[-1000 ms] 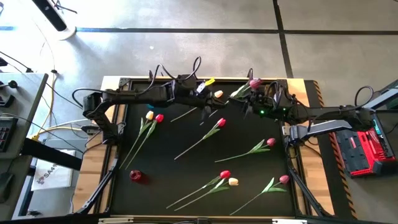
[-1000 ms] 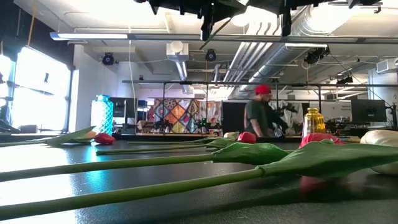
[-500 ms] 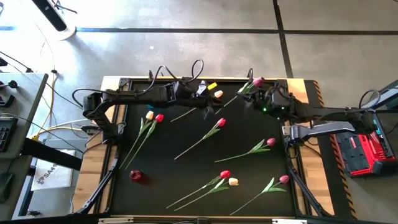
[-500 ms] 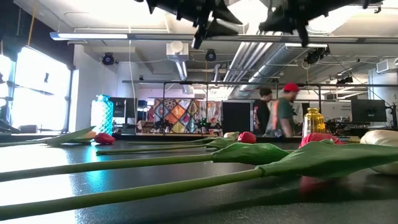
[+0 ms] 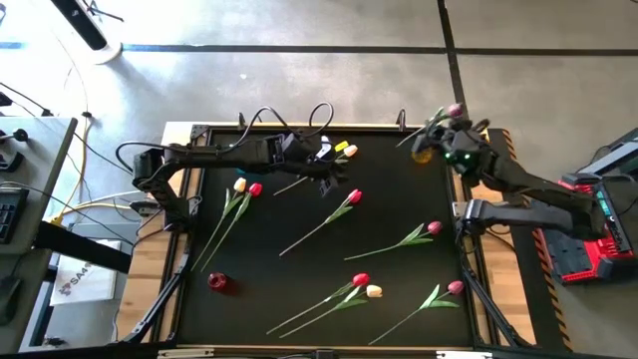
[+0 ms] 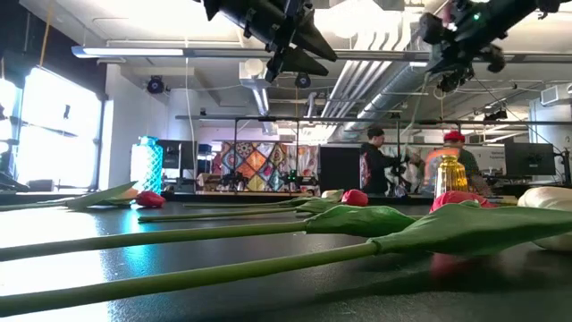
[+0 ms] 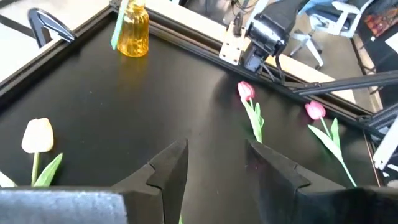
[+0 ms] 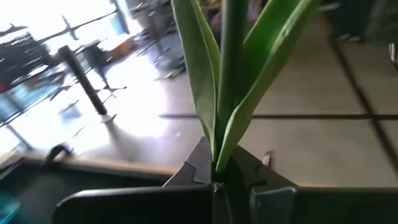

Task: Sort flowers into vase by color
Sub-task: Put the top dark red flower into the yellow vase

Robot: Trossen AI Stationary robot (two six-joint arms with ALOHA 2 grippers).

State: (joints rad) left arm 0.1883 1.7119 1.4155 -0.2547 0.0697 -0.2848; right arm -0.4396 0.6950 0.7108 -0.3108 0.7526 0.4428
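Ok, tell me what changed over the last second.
The right claw, shut on a pink tulip, carried it from the table's back middle to the yellow vase at the back right corner. The left claw opened, empty. The tulips on the table stayed put.

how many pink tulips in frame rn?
3. One pink tulip lies right of the mat's centre, one near the front right corner, and one is held in the right gripper above the back right corner. None obviously hidden.
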